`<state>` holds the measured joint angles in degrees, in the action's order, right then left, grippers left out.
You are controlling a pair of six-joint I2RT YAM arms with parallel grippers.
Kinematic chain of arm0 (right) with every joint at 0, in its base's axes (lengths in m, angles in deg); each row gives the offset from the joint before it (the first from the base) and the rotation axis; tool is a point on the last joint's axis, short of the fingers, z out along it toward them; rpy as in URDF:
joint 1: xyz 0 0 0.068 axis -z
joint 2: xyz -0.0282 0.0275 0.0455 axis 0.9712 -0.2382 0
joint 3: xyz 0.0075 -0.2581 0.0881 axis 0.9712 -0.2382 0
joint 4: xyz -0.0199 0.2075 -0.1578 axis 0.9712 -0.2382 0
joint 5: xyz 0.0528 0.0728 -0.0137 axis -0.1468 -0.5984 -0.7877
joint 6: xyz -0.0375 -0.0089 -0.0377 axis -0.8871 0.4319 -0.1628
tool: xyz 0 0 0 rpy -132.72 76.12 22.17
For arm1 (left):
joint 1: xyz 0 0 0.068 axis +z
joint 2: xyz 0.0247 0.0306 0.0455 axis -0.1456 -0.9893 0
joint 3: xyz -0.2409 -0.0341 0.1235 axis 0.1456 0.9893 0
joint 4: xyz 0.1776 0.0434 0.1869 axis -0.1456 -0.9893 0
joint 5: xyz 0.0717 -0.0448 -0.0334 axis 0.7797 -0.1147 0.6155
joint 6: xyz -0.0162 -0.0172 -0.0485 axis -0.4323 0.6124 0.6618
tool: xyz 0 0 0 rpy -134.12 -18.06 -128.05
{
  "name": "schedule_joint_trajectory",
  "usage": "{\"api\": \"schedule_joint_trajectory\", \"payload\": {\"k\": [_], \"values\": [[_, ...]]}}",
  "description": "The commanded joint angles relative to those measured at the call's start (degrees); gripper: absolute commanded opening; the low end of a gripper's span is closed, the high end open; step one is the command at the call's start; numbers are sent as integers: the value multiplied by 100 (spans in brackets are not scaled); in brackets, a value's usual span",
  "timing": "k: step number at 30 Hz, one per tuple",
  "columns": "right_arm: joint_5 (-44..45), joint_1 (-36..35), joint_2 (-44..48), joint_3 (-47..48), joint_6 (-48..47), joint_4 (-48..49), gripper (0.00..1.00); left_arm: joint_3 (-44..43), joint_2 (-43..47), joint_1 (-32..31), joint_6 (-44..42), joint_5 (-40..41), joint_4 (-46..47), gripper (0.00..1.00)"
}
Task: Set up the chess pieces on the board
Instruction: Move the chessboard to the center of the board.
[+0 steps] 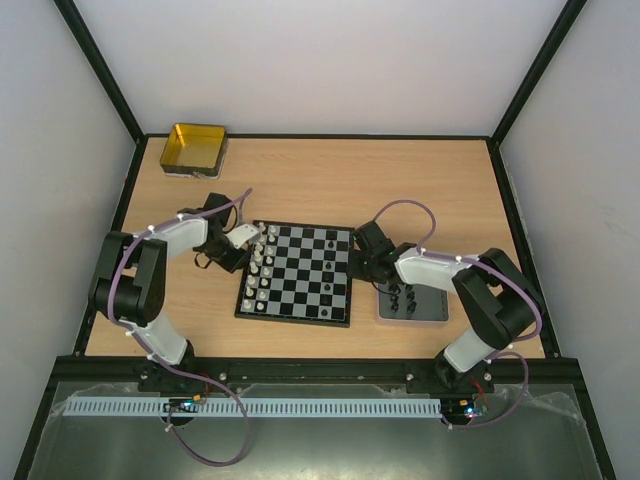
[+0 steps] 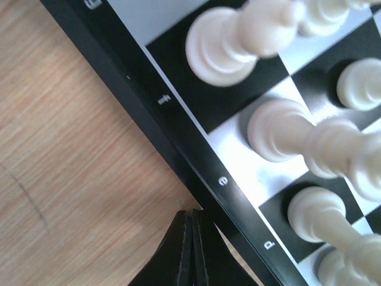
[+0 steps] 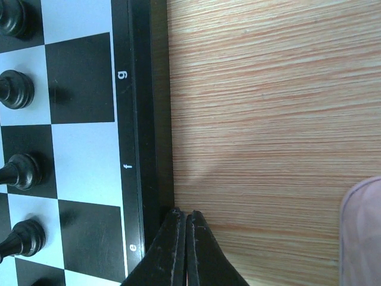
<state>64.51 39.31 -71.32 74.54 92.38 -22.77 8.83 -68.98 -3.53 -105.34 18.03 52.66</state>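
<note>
- table (image 1: 300, 170): light wood-grain top, matt, fine streaky grain.
- board (image 1: 293, 316): smooth checks with a slight sheen; black satin border, printed white letters.
- white chess pieces (image 2: 223, 44), on the board's left side: cream plastic, glossy, ridged stems.
- black chess pieces (image 3: 16, 89), on the board's right side: glossy black plastic.
- yellow tin (image 1: 195, 145), beyond the board's far-left corner: shiny metal, gold inside.
- tray (image 1: 432, 305), right of the board: dark grey, smooth, slight sheen.
- left gripper (image 2: 191, 214), right gripper (image 3: 186, 215): matt black plastic.
</note>
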Motion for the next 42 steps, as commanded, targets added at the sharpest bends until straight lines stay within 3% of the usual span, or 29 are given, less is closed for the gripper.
{"api": "schedule_joint_trajectory", "payload": {"k": [1, 19, 37, 42], "values": [[-207, -168, -380, 78, -123, -423, 2, 351, -126, -223, -185, -317, -681, 2], [-116, -159, -715, 557, -285, -690, 2, 569, 122, -230, -420, -261, -710, 2], [418, -150, 16, 472, -332, -1238, 2, 269, 233, 295, -369, 282, -541, 2], [632, -150, 336, 485, -323, -1412, 2, 309, 299, 579, -423, 370, -489, 8]]}}
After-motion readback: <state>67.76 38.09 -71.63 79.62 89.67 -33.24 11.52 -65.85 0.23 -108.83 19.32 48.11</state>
